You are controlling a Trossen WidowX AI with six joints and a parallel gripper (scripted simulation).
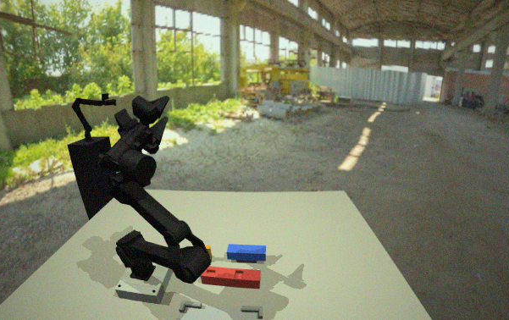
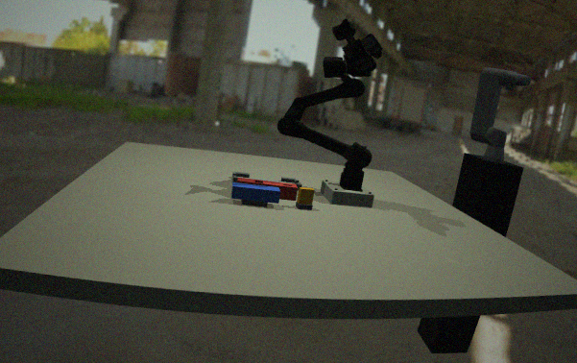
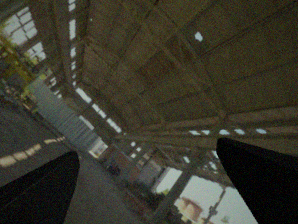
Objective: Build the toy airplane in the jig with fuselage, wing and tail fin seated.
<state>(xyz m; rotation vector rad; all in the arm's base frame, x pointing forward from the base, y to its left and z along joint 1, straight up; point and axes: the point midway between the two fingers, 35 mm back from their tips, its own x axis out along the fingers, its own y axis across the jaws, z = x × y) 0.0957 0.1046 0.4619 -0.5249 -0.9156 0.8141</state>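
Observation:
The red fuselage (image 1: 230, 279) (image 2: 289, 191) lies on the table with two empty sockets in its top. It is outside the jig, whose grey corner brackets (image 1: 192, 304) (image 2: 240, 176) show at the front edge of the top view. The blue wing (image 1: 246, 252) (image 2: 255, 193) lies beyond the fuselage, apart from it, with a darker part beneath. The orange tail fin (image 1: 208, 251) (image 2: 305, 196) stands near the wing, mostly hidden by the arm in the top view. My gripper (image 1: 168, 107) (image 3: 149, 152) is open and empty, high above the table and far from all parts.
The arm's grey base (image 1: 141, 292) (image 2: 349, 197) stands beside the parts. A black pedestal (image 1: 90, 173) (image 2: 488, 192) with another dark arm-like shape (image 1: 80, 114) (image 2: 485, 108) stands at the table's edge. The wrist view shows only the hall's roof, windows and ground.

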